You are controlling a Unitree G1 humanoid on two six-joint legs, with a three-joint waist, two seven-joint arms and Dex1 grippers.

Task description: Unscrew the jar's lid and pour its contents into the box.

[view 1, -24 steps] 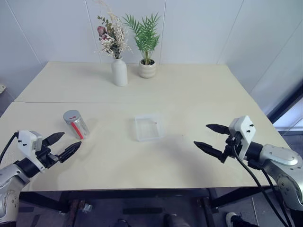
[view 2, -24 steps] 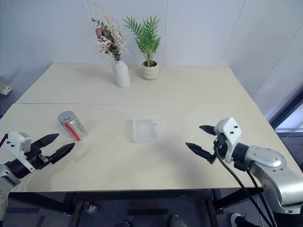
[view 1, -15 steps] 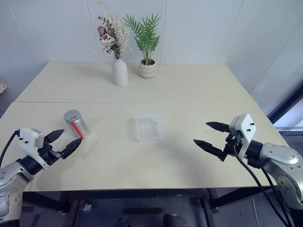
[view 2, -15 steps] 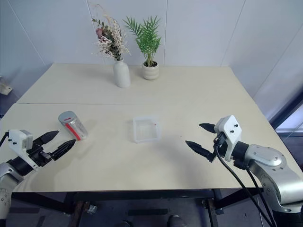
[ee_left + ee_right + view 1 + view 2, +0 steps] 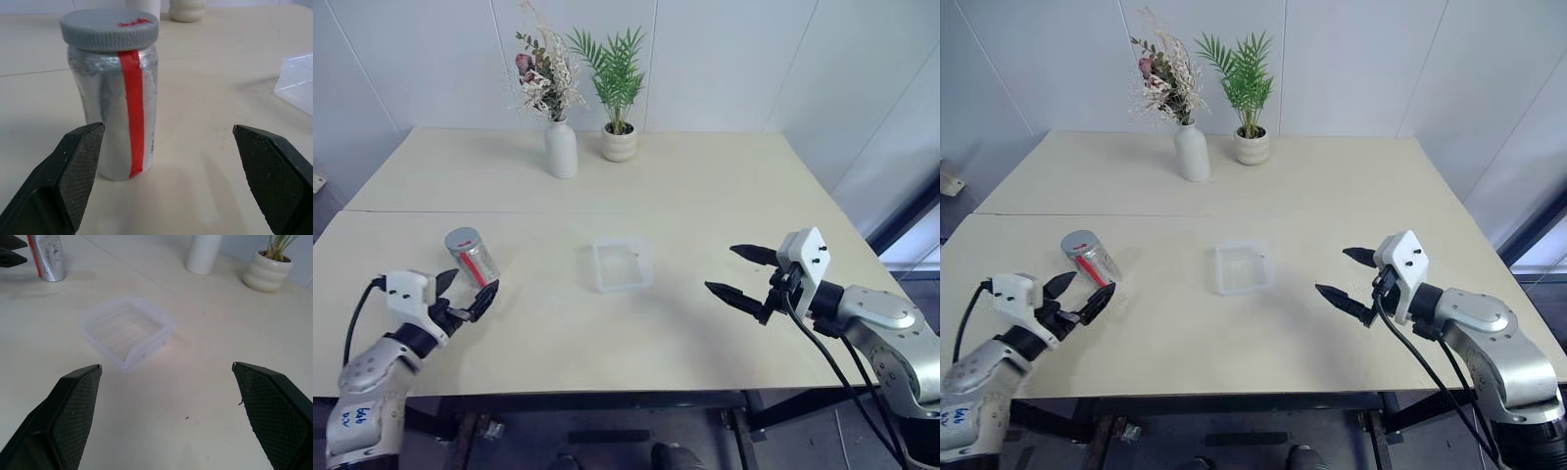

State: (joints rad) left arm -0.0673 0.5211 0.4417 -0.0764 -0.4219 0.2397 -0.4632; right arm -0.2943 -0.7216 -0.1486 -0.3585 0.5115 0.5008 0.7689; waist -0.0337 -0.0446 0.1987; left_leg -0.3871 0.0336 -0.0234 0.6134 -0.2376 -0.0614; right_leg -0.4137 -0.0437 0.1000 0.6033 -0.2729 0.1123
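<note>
the room is brightly and evenly lit, seemingly from overhead, and the pale table [image 5: 705,186] reads clean with no harsh glare. shadows are soft (a faint smudge beside the jar [image 5: 117,103], another under the box [image 5: 128,330]). head views bow slightly at the edges. in the left wrist view the background goes soft.

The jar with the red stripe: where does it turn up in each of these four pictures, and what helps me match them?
Left eye view: the jar stands on the table's left side, just beyond the left claw.
Right eye view: same spot, left of the clear box.
Left wrist view: it stands upright, close up, grey lid on.
Right wrist view: far corner, beyond the box.
Shared landmark: the white flower vase.
</note>
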